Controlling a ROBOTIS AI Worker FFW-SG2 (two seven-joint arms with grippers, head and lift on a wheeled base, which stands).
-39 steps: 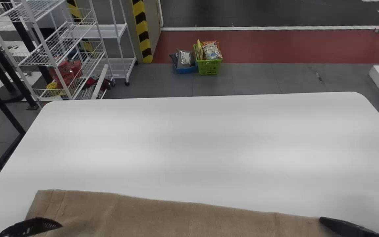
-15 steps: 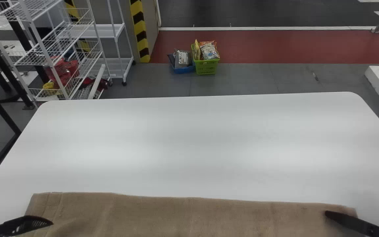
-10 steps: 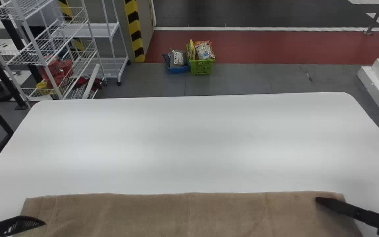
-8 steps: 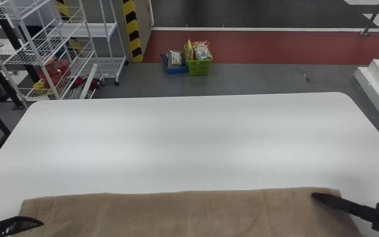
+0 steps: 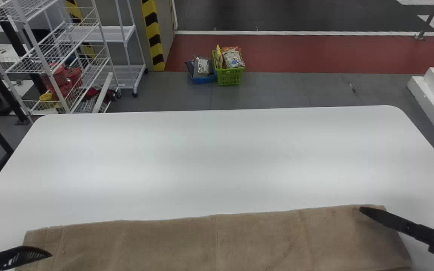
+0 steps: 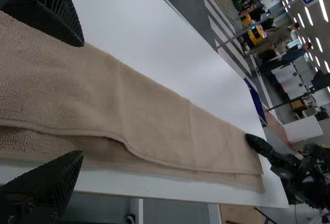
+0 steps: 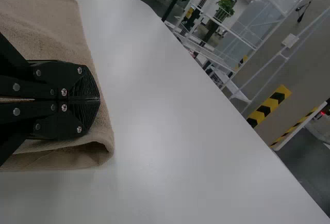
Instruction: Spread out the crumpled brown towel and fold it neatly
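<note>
"Where do you have the brown towel [image 5: 209, 244]?"

"You have it on the white table [image 5: 217, 162], a long layered strip along the near side. Its layers show at the edge facing you, and the fold makes an open loop at the right end."

"And your grippers?"

"Your left gripper [image 5: 49, 255] is at the towel's left end, its jaws spread well apart, with cloth showing between them in the wrist view. Your right gripper [image 5: 364, 211] is over the far right corner, jaws pressed together. I can't tell you whether any cloth is caught between them."

"What containers can you see past the table?"

"On the floor you've got a green basket [image 5: 229, 77] with upright packets [image 5: 233, 57] poking above its rim. Right beside it sits a blue basket [image 5: 204, 79], holding a silvery packet [image 5: 202, 67]. Over to your left, the white wire rack [image 5: 40, 56] holds red items [image 5: 66, 81] and something yellow [image 5: 46, 98] low down. I can't tell you what those are."
</note>
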